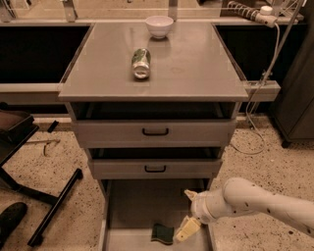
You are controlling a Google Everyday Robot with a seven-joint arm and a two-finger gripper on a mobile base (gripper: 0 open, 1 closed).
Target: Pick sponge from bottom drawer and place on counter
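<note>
Green sponge (163,234) | bottom drawer (142,206) floor | just left of pincer (184,215) (jaws spread)

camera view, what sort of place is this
Probably a lab mock kitchen: can and bowl on the counter, power strip behind, gripper over the bottom drawer beside the sponge.

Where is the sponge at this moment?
In the camera view, the sponge lies on the floor of the open bottom drawer, near its front; the gripper hangs just to its right.
</note>
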